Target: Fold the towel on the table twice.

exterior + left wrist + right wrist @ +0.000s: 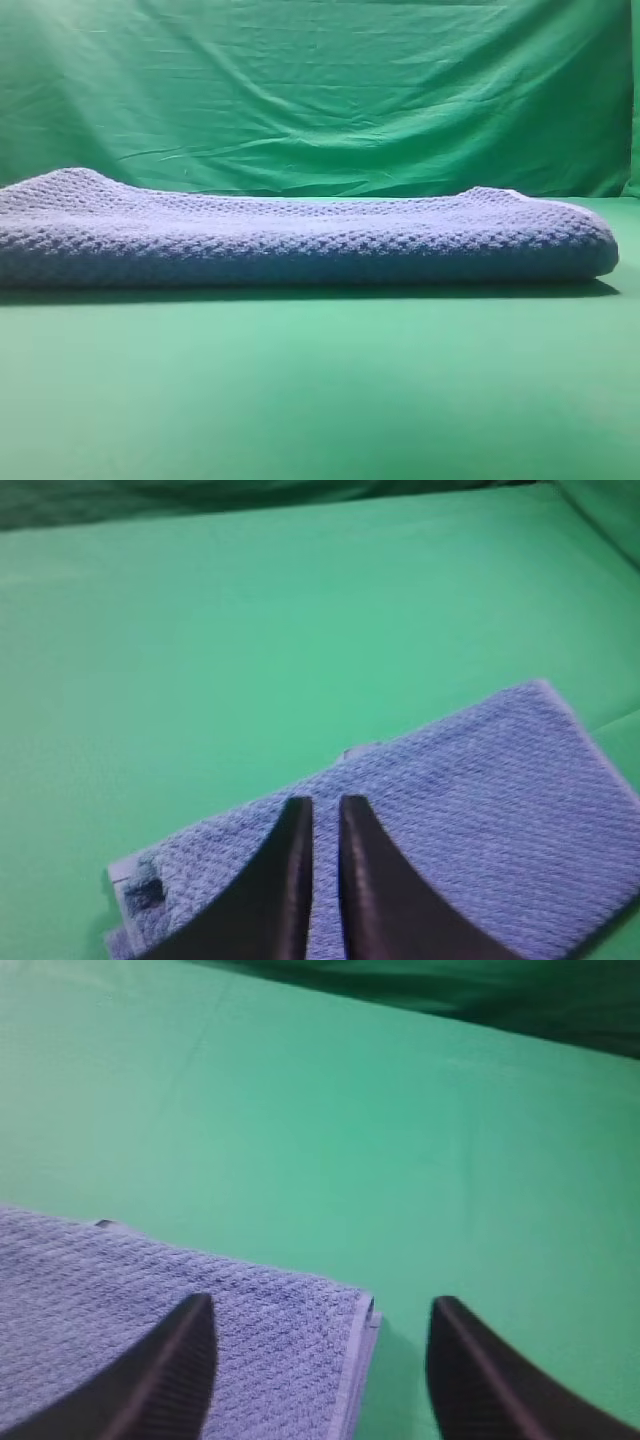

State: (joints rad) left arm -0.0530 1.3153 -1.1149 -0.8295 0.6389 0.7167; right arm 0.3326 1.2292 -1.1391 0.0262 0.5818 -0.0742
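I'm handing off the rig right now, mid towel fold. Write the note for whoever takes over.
Left gripper: nearly shut, nothing between the fingers, above the towel.
Right gripper: open, empty, over the towel's corner.
Towel lies on the table in stacked layers, free of both grippers.
Done: at least one fold is in.
Left: check the layer count; fold again if only one.

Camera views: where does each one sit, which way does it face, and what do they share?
Exterior high: low at table level, facing the towel side-on toward the backdrop; no robot visible.
Left wrist: above the towel, looking down past the left gripper, nearly shut.
Right wrist: looking down past the right gripper, open over the towel's corner.
All share the towel.
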